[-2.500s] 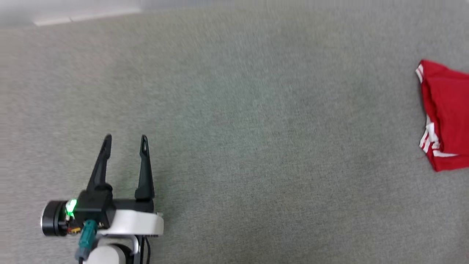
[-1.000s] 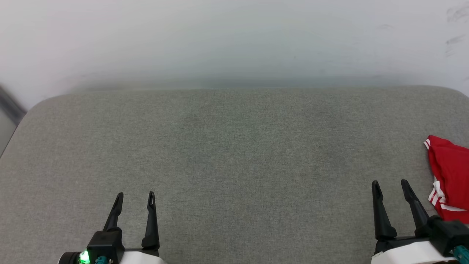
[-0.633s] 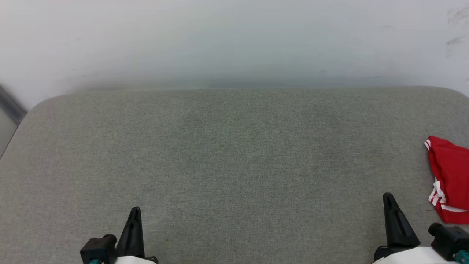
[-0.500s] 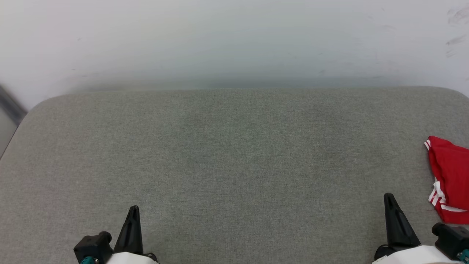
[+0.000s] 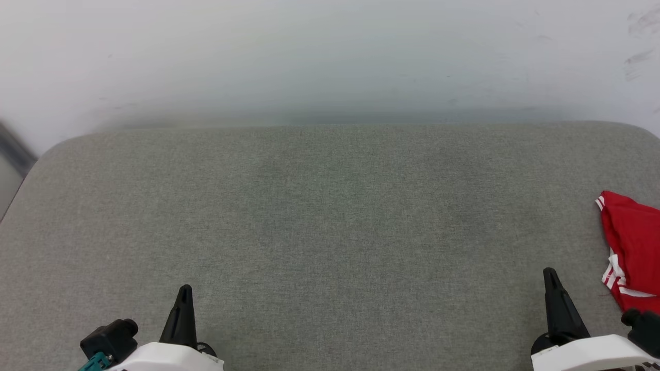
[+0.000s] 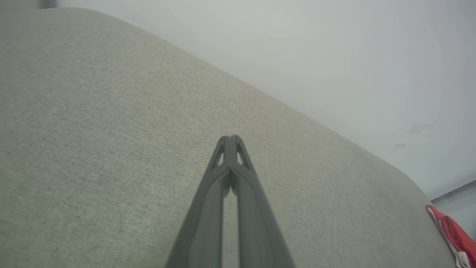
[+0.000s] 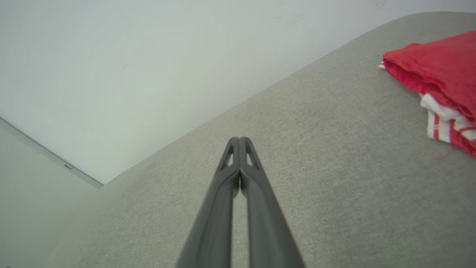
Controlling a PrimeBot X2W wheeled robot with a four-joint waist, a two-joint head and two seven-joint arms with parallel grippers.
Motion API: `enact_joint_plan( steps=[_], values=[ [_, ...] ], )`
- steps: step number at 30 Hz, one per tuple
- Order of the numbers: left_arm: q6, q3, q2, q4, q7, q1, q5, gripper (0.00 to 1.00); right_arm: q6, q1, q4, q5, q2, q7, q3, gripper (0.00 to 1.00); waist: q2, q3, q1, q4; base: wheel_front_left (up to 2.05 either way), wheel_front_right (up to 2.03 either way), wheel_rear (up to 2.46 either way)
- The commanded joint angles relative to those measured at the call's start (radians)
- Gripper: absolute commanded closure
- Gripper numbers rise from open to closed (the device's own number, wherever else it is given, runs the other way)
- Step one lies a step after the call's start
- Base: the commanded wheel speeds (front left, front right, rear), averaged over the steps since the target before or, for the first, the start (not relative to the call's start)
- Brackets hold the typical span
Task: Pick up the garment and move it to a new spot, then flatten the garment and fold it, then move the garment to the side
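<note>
Reference for everything below is the worktop point(image 5: 330, 216): grey fabric cover, rounded corners.

Next, the garment point(image 5: 631, 242). It's a red bundle with white striped sleeve trim, lying at the worktop's right edge, about midway between front and back. Part of it runs out of the head view, so we can't give the full outline. What we do see is a compact stack, not spread flat. Its visible long axis runs front-to-back along the worktop's right edge, with the striped trim at the front end.

The right end effector point(image 5: 550, 274) is over the worktop's front-right. Its fingers are pressed together tip to tip with nothing between them. The garment lies to its right and a bit further back, near but not touching.

The left end effector point(image 5: 184, 289) is over the worktop's front-left, also closed flat and empty. The garment is well apart from it, across nearly the whole worktop.

Our read: the garment looks folded and parked at the side, so the task seems at or near its end. If another touch is needed, the right arm is the nearer one. It has to open and swing right, meeting the garment across its long side.
</note>
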Motion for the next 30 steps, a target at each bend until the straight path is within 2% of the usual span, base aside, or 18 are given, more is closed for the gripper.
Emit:
enact_joint_plan(
  steps=[1,30],
  values=[
    [-0.008,0.008,0.002,-0.008,0.009,-0.032,-0.038,1.00,0.000,-0.035,-0.009,0.041,-0.009,0.007,-0.001,1.00,0.0000,0.000,0.0000,0.000,0.00,0.00,0.00],
    [-0.052,0.046,0.003,0.036,0.112,-0.093,-0.460,1.00,0.000,-0.092,0.030,0.444,-0.014,0.106,-0.014,1.00,0.0000,-0.003,0.0000,-0.008,0.00,0.00,0.00]
  ],
)
